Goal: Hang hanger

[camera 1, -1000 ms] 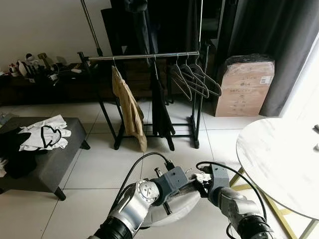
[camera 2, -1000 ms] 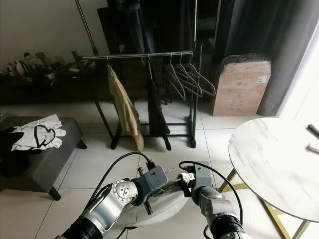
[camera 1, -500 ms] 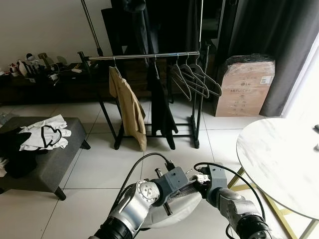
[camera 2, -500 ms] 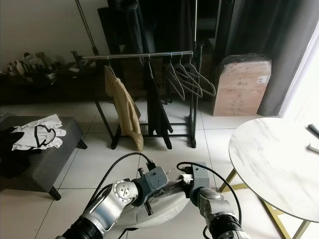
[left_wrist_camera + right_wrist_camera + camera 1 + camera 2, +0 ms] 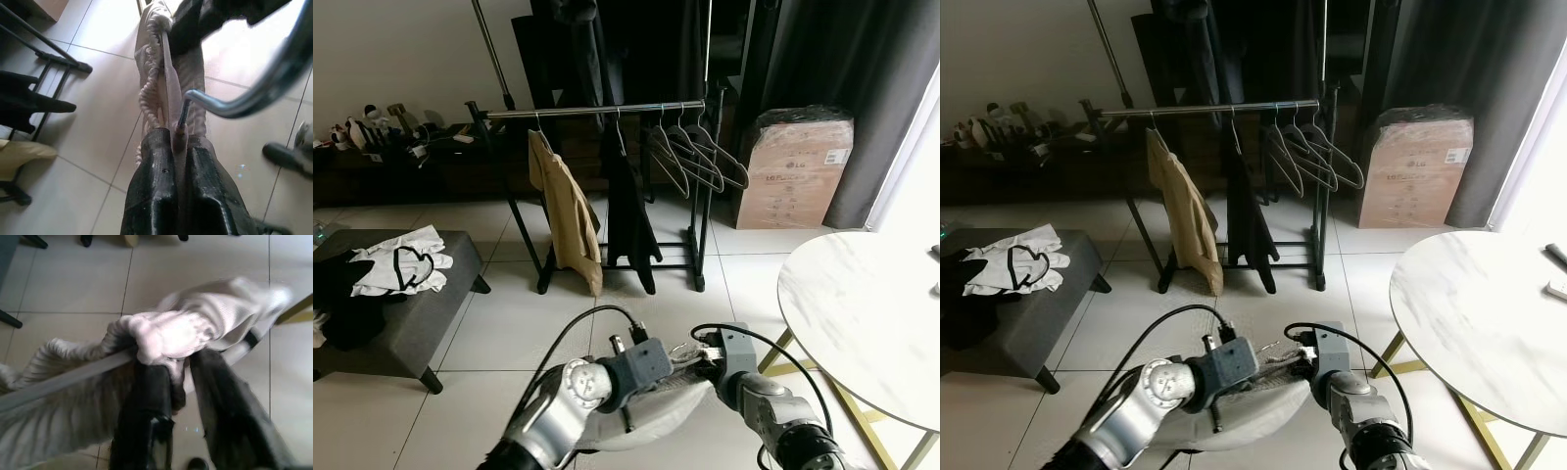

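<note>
Both claws meet low over the pale floor tiles in the head views: left gripper (image 5: 658,364) and right gripper (image 5: 710,354) carry a hanger (image 5: 680,352) draped with a ribbed cream sweater (image 5: 1253,416), before the metal clothes rack (image 5: 597,113) and a taped cardboard box (image 5: 795,171), its printing too small to read. Left wrist view: black fingers (image 5: 154,196) pinch the hanger's neck below its chrome hook (image 5: 244,100). Right wrist view: fingers (image 5: 146,396) clamp knit and grey bar (image 5: 63,379).

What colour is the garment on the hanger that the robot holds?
The garment is cream-white knit; the right wrist view shows it best.
</note>
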`<state>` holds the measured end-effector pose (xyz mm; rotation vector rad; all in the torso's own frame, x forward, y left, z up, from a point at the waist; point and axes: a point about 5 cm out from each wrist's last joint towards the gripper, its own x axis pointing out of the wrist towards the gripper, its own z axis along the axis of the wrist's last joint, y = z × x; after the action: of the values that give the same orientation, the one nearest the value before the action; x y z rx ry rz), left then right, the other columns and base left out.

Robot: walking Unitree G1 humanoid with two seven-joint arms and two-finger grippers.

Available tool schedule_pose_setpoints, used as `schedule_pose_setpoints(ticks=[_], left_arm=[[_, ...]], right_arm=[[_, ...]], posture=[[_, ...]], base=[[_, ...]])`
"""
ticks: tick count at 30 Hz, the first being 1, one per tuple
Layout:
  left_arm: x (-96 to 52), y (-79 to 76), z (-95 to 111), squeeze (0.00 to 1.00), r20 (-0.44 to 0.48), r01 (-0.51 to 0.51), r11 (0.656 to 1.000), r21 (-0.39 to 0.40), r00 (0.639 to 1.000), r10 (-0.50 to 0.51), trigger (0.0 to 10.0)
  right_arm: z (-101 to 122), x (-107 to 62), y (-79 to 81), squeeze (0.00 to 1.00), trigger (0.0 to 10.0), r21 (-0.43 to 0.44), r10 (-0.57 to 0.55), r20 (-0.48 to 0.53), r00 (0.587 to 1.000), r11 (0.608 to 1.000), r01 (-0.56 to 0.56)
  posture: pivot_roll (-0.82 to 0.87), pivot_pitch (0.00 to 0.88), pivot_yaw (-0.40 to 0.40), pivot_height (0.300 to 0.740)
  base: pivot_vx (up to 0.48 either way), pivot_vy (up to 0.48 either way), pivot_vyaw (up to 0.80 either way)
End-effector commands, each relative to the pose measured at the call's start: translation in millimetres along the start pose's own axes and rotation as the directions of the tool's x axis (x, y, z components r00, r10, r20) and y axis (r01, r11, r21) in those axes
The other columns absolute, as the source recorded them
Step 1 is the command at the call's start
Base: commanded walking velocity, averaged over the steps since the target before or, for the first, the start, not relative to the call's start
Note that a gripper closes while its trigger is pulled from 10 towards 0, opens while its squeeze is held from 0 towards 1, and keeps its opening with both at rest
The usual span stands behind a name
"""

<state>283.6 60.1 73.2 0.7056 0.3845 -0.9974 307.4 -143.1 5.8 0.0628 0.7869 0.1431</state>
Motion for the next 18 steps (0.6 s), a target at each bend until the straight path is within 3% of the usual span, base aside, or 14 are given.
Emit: schedule_pose_setpoints(ticks=[1, 12, 16, 18], left_arm=[[-5.3, -2.5, -10.7, 0.00, -0.050, 0.019, 0.999, 0.045, 0.999, -0.017, 10.0], [-34.7, -1.1, -39.8, 0.00, -0.143, 0.004, 0.994, 0.112, 0.990, 0.012, 10.0], [-48.4, -0.4, -37.6, 0.00, -0.081, -0.021, 0.994, 0.108, 0.996, 0.030, 10.0], [-63.5, -2.8, -35.1, 0.00, -0.024, -0.014, 0.992, 0.129, 1.000, 0.017, 10.0]], right_arm=[[10.4, -1.2, -6.7, 0.00, 0.0, -0.008, -0.036, 0.039, 0.999, 0.999, 0.036], [11.9, -1.5, -11.9, 0.00, 0.0, -0.020, -0.061, 0.043, 0.997, 0.998, 0.062], [11.8, -1.7, -14.2, 0.00, 0.0, -0.028, -0.072, 0.041, 0.997, 0.997, 0.073], [9.2, -2.1, -18.0, 0.00, 0.0, -0.036, -0.086, 0.032, 0.996, 0.996, 0.087]], posture=[[-0.03, 0.000, 0.068, 0.740], [-0.03, 0.000, 0.068, 0.740], [-0.02, 0.000, 0.067, 0.740], [-0.02, 0.000, 0.064, 0.740]], base=[[0.000, 0.000, 0.00], [0.000, 0.000, 0.00], [0.000, 0.000, 0.00], [0.000, 0.000, 0.00]])
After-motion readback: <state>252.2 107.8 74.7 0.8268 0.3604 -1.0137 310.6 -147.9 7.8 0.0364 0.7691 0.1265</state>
